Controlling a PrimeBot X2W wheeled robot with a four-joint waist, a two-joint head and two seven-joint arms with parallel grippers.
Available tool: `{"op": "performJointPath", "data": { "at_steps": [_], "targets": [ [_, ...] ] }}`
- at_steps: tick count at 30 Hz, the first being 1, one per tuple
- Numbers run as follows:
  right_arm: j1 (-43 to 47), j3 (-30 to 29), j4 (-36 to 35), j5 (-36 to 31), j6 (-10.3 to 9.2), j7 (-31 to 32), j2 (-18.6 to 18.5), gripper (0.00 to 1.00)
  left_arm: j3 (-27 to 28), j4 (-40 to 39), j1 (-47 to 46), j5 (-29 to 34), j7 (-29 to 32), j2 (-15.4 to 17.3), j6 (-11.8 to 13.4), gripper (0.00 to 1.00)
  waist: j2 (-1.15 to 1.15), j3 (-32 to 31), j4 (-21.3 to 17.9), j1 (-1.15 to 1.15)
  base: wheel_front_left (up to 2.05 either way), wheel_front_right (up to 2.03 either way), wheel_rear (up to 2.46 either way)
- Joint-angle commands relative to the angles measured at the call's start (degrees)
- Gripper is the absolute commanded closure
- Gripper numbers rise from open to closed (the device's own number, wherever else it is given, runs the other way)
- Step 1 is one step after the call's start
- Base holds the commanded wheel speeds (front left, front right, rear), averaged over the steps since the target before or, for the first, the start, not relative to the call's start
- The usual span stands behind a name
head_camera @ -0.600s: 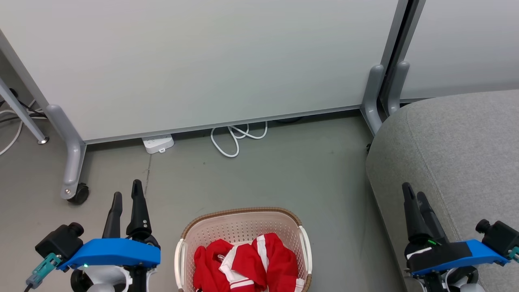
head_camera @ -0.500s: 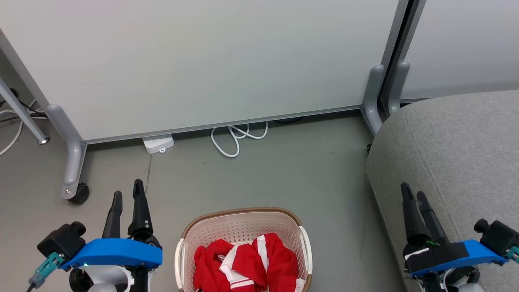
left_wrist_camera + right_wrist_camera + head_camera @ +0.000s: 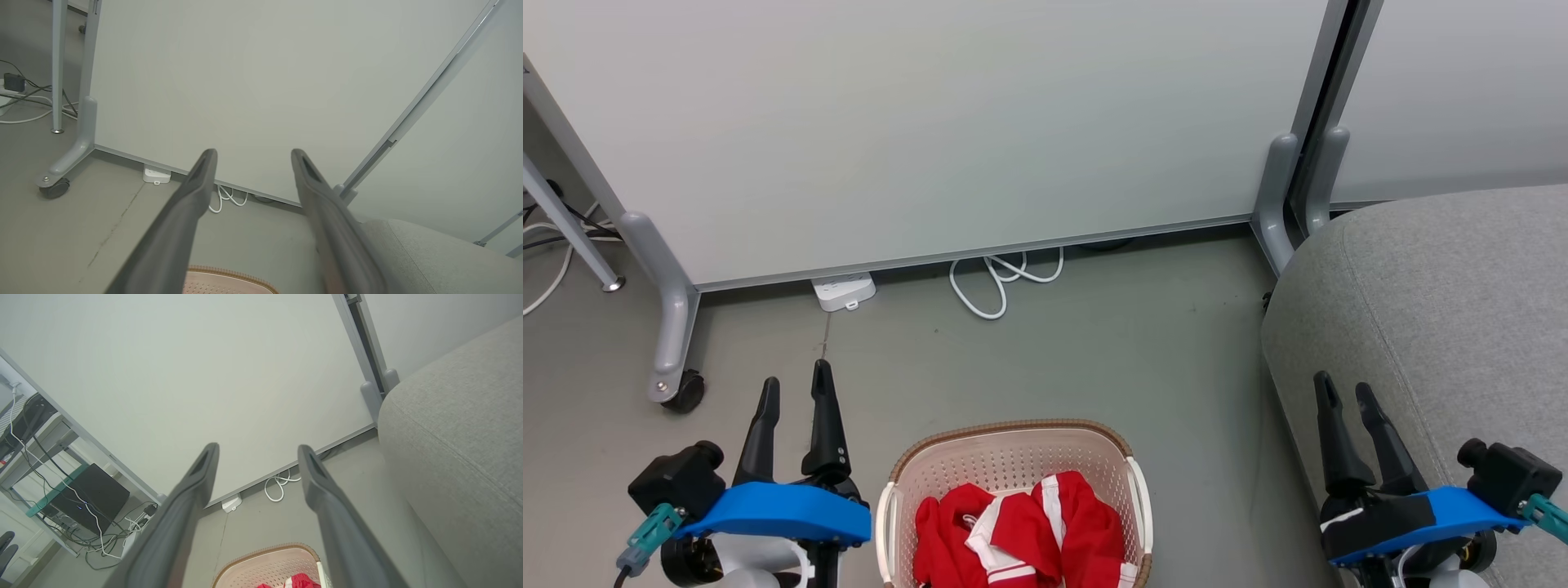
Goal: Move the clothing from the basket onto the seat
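– Sitting bottom centre, the cream perforated plastic basket (image 3: 1013,457) with its brown woven rim, and the bright red, white-striped fabric clothing (image 3: 1021,539) is heaped inside it!
– Large grey upholstered seat (image 3: 1445,310) on the right side of frame.
– Left gripper (image 3: 795,377), lower left: fingers spread wide, gripping nothing.
– Right gripper (image 3: 1343,385), lower right, in front of the seat's edge: also spread wide, empty.

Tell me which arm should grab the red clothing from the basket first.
Probably the left. The left gripper hangs open close beside the basket holding the clothing; the right gripper, also open, sits farther off, at the edge of the seat.
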Motion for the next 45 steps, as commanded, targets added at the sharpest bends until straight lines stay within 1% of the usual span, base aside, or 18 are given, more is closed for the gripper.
{"op": "performJointPath", "data": {
  "at_steps": [1, 25, 45],
  "targets": [
    [-0.62, 0.24, -0.33, -2.08, 0.1, -0.73, -0.4, 0.0, -0.39, -0.22, -0.61, 2.07, -0.7, 0.4, -0.1, 0.0, 0.0, -0.05, 0.02, 0.0, 0.0, 0.0, 0.0],
    [0.22, 1.76, 0.19, -14.49, 0.13, -4.0, -0.46, 0.0, -2.78, 0.79, -0.24, 15.1, -3.91, 0.42, -0.23, 0.0, 0.0, -0.23, 0.61, 0.0, 0.0, 0.0, 0.0],
    [0.29, 2.71, 0.67, -23.38, 0.15, -6.25, -0.48, 0.0, -4.08, 1.58, -0.18, 23.45, -6.12, 0.43, 0.0, 0.0, 0.0, -0.06, 0.95, 0.0, 0.0, 0.0, 0.0]
  ]
}}
